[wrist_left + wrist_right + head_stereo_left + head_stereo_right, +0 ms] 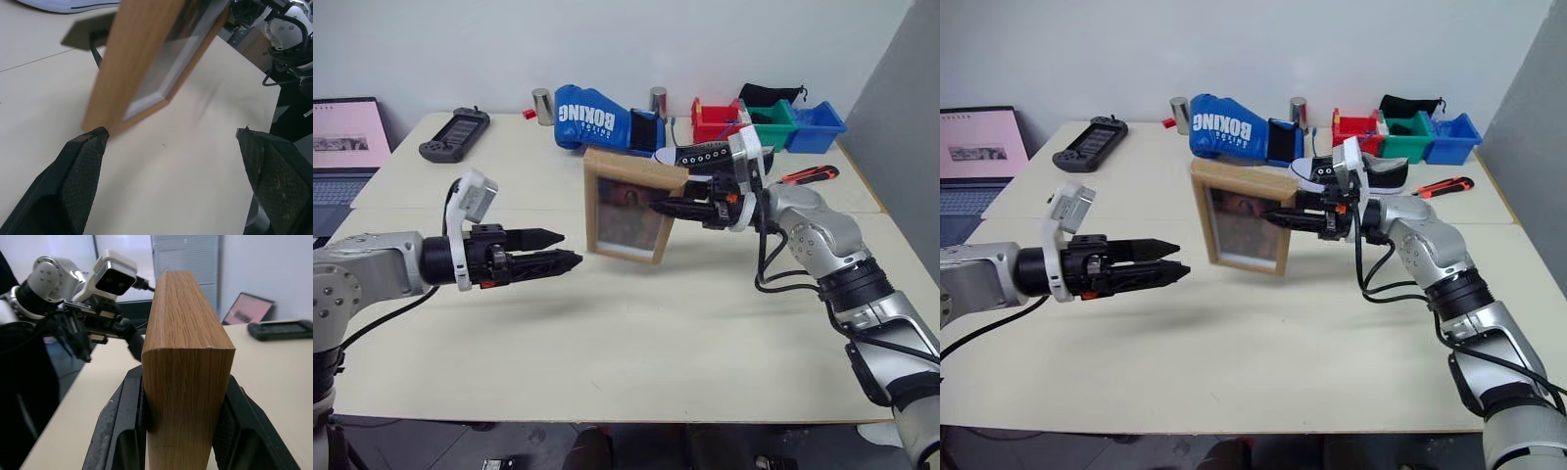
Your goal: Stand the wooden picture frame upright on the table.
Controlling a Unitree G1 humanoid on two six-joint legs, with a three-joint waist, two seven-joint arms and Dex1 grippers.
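Note:
The wooden picture frame (628,208) is upright over the middle of the table (636,343), its photo side facing me and leaning slightly. My right gripper (662,208) is shut on its right-hand edge, one finger (122,426) on each face of the wood (183,352). The lower edge is clear of the tabletop. My left gripper (570,248) is open and holds nothing, a short way left of the frame and pointing at its lower left corner. In the left wrist view the frame (142,68) shows its dark stand (90,30) folded out behind it.
Behind the frame lie a blue boxing glove (597,119) and a black-and-white shoe (705,157). Red, green and blue bins (773,125) stand at the back right, with a red-handled cutter (808,176) near them. A game controller (455,134) and a laptop (342,147) are at the far left.

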